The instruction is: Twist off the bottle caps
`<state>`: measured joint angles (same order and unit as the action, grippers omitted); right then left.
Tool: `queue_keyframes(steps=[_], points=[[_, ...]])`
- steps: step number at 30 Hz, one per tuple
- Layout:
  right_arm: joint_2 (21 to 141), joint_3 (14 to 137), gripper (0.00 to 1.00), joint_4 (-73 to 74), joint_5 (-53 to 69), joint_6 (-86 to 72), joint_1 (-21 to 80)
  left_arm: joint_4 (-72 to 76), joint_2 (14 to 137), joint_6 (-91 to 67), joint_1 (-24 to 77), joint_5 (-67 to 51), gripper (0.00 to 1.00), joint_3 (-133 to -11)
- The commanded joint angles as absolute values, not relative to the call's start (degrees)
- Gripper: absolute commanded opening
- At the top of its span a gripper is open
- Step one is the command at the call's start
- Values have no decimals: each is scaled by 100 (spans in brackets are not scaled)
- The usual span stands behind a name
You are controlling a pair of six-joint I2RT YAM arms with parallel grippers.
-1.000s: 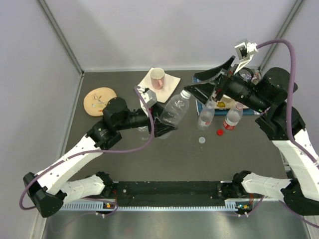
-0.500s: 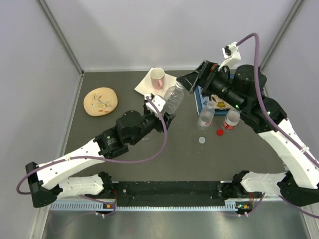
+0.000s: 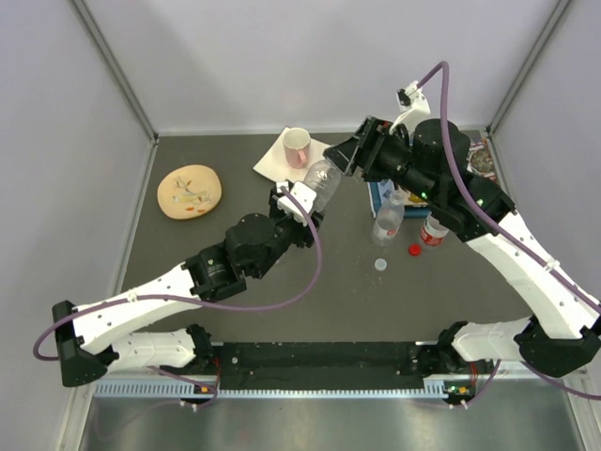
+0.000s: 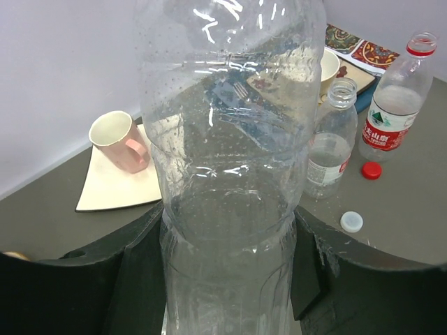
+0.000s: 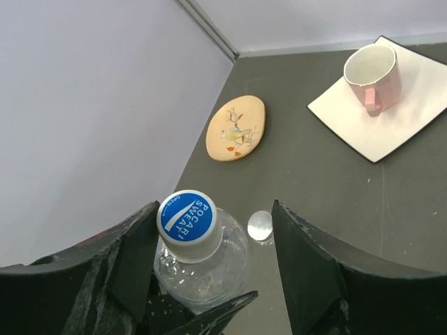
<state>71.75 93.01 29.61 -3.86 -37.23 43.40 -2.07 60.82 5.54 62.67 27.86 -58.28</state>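
Observation:
My left gripper (image 3: 302,205) (image 4: 227,272) is shut on the lower body of a squat clear bottle (image 3: 319,183) (image 4: 230,139) and holds it off the table. Its wide cap (image 5: 186,216), blue on top with a pale rim, sits between the fingers of my right gripper (image 3: 349,158) (image 5: 213,216). The left finger is against the cap; the other stands apart from it, so the gripper is open. Two slim bottles (image 3: 387,218) (image 3: 437,225) stand open-necked to the right. A red cap (image 3: 414,250) (image 4: 371,169) and a white cap (image 3: 380,264) (image 4: 351,222) lie loose in front of them.
A pink mug (image 3: 297,146) stands on a white square mat (image 3: 274,164) at the back. A peach oval dish (image 3: 190,191) lies at the left. A blue box (image 3: 377,197) and a cream bowl (image 4: 330,64) sit behind the slim bottles. A small clear round piece (image 5: 260,226) lies under the held bottle.
The left arm has swung the bottle back and more upright. The right gripper has moved left onto the cap, and its jaws have narrowed around it.

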Motion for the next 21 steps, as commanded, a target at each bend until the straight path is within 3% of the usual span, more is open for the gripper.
queue_keyframes(steps=[1, 7, 10, 11, 12, 18, 21], points=[[7146, 9387, 61, 2681, -448, -3744, 4403, 211, 6038, 633, 6310, 2944, 53, -5766], [7137, 9334, 42, 2637, -431, -3735, 4412, 228, 6047, 642, 6302, 2962, 53, -5748], [7128, 9290, 20, 2628, -343, -3744, 4412, 263, 6021, 650, 6311, 2962, 54, -5748], [7119, 9264, 4, 2628, -334, -3762, 4412, 272, 6021, 668, 6311, 2971, 54, -5739], [7110, 9220, 0, 2628, -317, -3779, 4412, 281, 6012, 677, 6311, 2979, 54, -5748], [7136, 9289, 0, 2680, -27, -3630, 4403, 220, 5941, 712, 6319, 2848, 54, -5888], [7207, 9395, 0, 2769, 472, -3393, 4403, 54, 5862, 721, 6311, 2182, 55, -6055]])
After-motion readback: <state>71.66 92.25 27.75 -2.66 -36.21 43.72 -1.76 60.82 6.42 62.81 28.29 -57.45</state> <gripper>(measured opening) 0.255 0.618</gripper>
